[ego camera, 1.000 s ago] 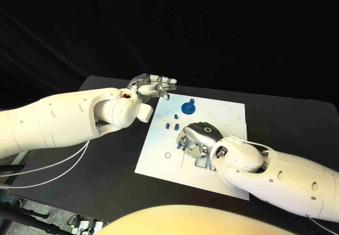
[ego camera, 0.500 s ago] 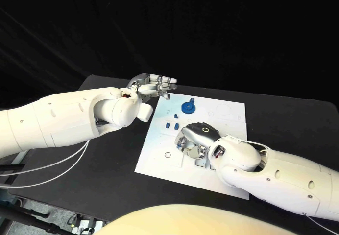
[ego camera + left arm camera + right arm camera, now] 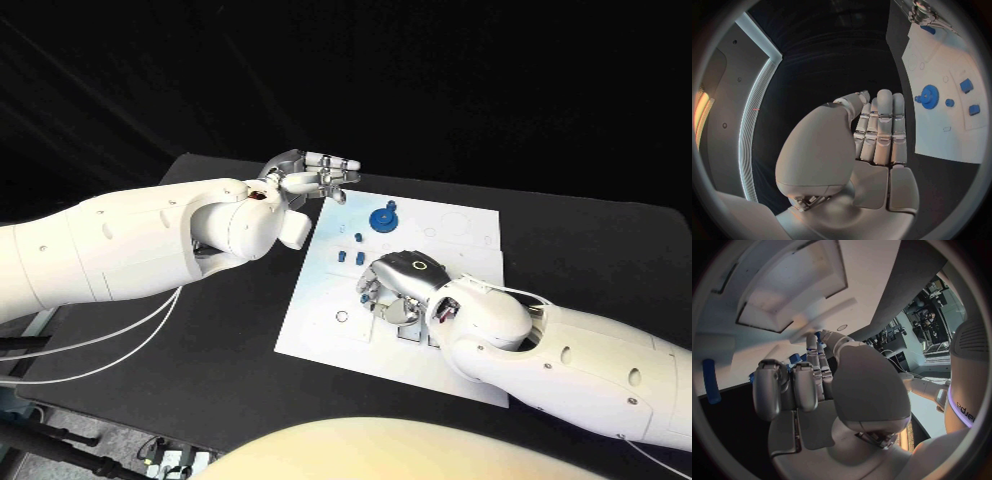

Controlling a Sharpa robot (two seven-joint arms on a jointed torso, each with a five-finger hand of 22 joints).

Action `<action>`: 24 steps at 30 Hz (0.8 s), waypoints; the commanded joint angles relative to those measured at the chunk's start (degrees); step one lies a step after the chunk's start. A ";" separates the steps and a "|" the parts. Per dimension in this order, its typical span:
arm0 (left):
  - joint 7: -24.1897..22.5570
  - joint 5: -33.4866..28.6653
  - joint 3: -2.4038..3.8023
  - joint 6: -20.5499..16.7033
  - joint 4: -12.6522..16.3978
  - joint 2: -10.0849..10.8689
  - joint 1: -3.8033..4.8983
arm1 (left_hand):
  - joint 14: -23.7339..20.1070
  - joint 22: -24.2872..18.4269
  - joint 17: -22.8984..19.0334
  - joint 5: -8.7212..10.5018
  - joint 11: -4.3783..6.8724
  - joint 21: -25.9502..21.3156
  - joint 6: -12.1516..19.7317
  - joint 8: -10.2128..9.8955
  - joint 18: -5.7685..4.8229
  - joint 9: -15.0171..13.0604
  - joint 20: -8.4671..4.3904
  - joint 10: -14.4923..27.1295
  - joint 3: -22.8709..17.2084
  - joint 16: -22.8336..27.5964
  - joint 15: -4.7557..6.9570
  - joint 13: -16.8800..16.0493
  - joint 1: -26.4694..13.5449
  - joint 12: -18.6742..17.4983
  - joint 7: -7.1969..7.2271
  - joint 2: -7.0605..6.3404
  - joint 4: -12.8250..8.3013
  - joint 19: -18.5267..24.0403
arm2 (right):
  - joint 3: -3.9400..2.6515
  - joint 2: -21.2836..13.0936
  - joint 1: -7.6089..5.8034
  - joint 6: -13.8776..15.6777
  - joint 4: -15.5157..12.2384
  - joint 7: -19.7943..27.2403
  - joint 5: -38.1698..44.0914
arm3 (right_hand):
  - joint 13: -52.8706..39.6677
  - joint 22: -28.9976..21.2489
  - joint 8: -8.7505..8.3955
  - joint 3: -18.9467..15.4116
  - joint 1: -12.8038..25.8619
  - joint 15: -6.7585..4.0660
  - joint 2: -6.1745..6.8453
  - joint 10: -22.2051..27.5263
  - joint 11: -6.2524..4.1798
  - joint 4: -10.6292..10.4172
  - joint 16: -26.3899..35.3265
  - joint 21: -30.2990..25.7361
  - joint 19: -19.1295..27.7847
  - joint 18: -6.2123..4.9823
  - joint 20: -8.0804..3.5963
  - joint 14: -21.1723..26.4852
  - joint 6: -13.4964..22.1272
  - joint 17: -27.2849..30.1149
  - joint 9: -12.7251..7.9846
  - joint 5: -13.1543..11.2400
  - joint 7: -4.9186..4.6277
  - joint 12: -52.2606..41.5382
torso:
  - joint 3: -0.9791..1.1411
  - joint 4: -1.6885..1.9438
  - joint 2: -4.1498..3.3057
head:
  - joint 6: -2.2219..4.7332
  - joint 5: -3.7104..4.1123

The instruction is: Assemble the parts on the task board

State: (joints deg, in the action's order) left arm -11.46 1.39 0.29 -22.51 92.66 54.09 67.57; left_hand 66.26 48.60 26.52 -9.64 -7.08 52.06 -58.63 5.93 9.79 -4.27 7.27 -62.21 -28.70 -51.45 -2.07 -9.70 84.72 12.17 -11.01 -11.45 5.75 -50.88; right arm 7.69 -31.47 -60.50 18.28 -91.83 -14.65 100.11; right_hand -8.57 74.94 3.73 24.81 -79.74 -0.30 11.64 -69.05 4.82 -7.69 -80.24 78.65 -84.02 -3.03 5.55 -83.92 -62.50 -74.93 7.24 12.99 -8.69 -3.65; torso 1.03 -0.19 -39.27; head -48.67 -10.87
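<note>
On the black table point(image 3: 216, 340), under a dark backdrop, the white task board point(image 3: 325, 305) lies flat in the middle, slightly skewed, with its printed outlines and cut-outs facing up so both arms can reach it from either side. The table is bare and matte around the board, and the room behind it is dark.

The right hand point(image 3: 401, 285) hovers low over the middle of the board, palm down, fingers curled toward the surface among the small pieces. It seems to be there to work a piece into place, but I cannot tell from the head view or the right wrist view whether its fingers actually hold one or merely hover over the board. In the right wrist view its fingers point(image 3: 795, 385) sit close over the board's recesses with blue showing beyond them.

The left hand point(image 3: 310, 175) hovers off the board's far left corner, over the table, fingers straight and side by side with nothing in them. It looks parked clear of the working area, likely to leave room for the other arm.

The blue gear point(image 3: 384, 219) stands near the board's far edge, apparently already seated. The small blue parts point(image 3: 348, 255) lie between it and the right hand, close to that hand, presumably awaiting their turn.
</note>
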 commanded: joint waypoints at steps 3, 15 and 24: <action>-0.03 -0.04 0.03 0.96 0.08 -0.05 0.06 | -0.39 0.03 -0.07 -0.08 0.15 -0.22 0.50 0.08 0.70 0.10 0.33 0.41 0.21 0.34 -0.18 -0.09 0.01 0.24 -0.07 0.42 -0.28 0.26 | 0.13 -1.11 0.13 1.69 -0.77 -1.66 1.06 | 0.28 10.53 -0.29 -0.43 0.79 0.62 0.07 1.32 0.16 0.07 0.06 -0.71 -0.18 0.37 0.57 -3.14 1.87 -0.68 -0.45 0.29 0.01 -0.08 | 0.07 -0.02 0.01 | 0.27 0.21; 0.06 -0.04 -0.01 1.18 0.02 0.20 0.06 | -0.41 0.03 -0.09 -0.07 0.13 -0.23 0.54 0.08 0.70 0.10 0.34 0.47 0.23 0.35 -0.19 -0.09 -0.01 0.27 -0.08 0.42 -0.28 0.27 | -0.93 -10.15 -2.87 3.09 -9.30 -2.69 0.60 | 0.36 10.30 0.22 -0.78 1.19 0.59 0.25 1.59 0.09 0.06 0.34 -1.42 0.13 0.20 0.66 -3.01 1.22 -0.20 -0.32 0.20 0.25 -0.33 | 0.00 -0.12 0.09 | 1.44 2.40; -0.02 -0.04 -0.16 1.32 -0.06 0.32 0.05 | -0.41 0.03 -0.09 -0.07 0.13 -0.23 0.54 0.08 0.70 0.10 0.34 0.47 0.23 0.35 -0.19 -0.09 -0.01 0.27 -0.08 0.42 -0.28 0.27 | -1.43 -17.81 -7.22 -1.25 -8.90 -1.39 -1.13 | 1.25 8.74 0.06 -5.43 2.05 0.88 1.42 5.98 0.35 -0.01 0.94 -5.87 2.13 -0.69 0.93 -2.69 1.79 0.82 -0.56 -0.07 1.52 -0.67 | -0.07 -0.60 0.40 | 2.45 4.23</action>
State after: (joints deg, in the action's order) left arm -11.23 1.40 0.11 -22.28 92.54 54.46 67.57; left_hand 66.06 48.60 26.48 -9.64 -6.88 52.06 -58.41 5.93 9.79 -4.22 7.47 -61.99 -28.54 -51.46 -2.26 -9.74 84.72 12.17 -11.23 -11.45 5.59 -50.68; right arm 6.20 -49.12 -67.66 19.94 -100.86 -16.41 99.33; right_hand -7.39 74.92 3.74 19.77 -77.97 0.10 12.98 -63.42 5.25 -7.68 -79.46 73.04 -82.26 -3.04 6.45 -83.92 -60.73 -74.16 6.73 12.63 -7.42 -4.14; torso 0.98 -0.60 -38.99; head -46.37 -6.97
